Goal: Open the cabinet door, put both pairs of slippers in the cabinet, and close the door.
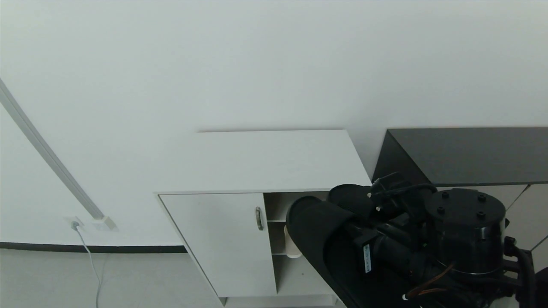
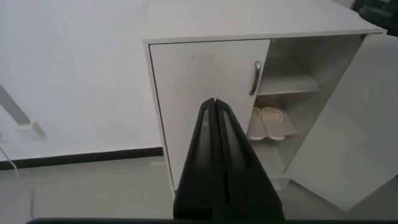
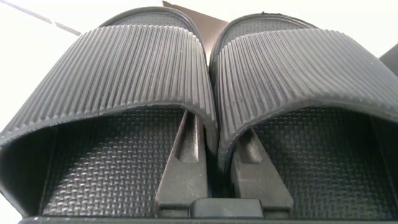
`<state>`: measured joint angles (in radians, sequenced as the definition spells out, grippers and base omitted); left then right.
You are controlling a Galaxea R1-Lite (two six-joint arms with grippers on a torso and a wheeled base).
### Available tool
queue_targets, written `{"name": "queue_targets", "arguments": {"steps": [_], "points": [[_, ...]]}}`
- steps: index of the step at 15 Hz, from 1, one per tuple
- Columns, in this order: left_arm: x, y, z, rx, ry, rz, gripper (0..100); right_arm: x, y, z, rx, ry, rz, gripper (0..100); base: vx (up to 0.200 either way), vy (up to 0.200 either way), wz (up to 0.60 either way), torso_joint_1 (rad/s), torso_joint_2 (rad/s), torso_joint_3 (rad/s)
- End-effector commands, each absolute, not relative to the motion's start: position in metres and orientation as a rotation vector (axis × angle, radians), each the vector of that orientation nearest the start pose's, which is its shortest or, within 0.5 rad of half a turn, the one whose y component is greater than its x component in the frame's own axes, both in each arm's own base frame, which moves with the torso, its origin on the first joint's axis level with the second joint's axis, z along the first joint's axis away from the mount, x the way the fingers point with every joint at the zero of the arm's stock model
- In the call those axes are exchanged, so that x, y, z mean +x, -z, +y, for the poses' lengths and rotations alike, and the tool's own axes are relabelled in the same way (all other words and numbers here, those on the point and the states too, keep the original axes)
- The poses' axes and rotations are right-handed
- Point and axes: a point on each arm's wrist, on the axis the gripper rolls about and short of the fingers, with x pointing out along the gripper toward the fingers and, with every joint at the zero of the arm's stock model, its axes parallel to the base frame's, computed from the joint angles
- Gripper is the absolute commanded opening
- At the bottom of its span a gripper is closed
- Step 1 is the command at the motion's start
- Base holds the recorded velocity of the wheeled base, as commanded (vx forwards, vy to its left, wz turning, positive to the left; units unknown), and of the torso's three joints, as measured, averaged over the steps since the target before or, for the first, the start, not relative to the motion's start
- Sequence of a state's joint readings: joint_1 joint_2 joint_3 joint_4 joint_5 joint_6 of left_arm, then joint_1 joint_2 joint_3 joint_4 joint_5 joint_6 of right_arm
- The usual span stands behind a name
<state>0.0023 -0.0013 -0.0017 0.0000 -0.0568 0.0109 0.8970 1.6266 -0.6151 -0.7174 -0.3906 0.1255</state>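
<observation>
A white cabinet (image 1: 265,162) stands against the wall. Its left door (image 2: 205,81) is closed and its right door (image 2: 354,130) is swung wide open. A cream pair of slippers (image 2: 267,121) lies on the middle shelf, and one of them (image 1: 293,244) peeks out in the head view. My right gripper (image 3: 214,134) is shut on a black pair of slippers (image 1: 325,218), its fingers (image 3: 186,155) tucked under the ribbed straps, held up in front of the open side. My left gripper (image 2: 214,106) is shut and holds nothing; it points at the closed door from some way back.
A second, dark-topped cabinet (image 1: 471,154) stands right beside the cabinet. A wall socket with a cable (image 1: 75,223) and a slanted conduit are on the wall to the left. Bare floor (image 2: 81,186) lies left of the cabinet.
</observation>
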Motion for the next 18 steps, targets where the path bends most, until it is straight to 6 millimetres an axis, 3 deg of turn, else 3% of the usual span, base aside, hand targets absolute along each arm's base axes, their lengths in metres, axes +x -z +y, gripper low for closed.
{"name": "queue_targets", "arguments": {"steps": [1,10,18], "points": [[-0.023,-0.0759,-0.0013,0.011,0.055,-0.002,0,0.1753,-0.1617,0.2059,-0.057,-0.486,0.27,0,0.0,0.0,0.0,0.0,0.0,0.0],[-0.023,-0.0759,-0.0013,0.011,0.055,-0.002,0,0.1721,-0.157,0.2059,-0.074,-0.496,0.284,0,0.0,0.0,0.0,-0.006,0.01,0.008],[-0.023,-0.0759,-0.0013,0.011,0.055,-0.002,0,0.1726,-0.1554,0.2067,-0.078,-0.495,0.289,0,0.0,0.0,0.0,-0.157,0.36,0.204]]}}
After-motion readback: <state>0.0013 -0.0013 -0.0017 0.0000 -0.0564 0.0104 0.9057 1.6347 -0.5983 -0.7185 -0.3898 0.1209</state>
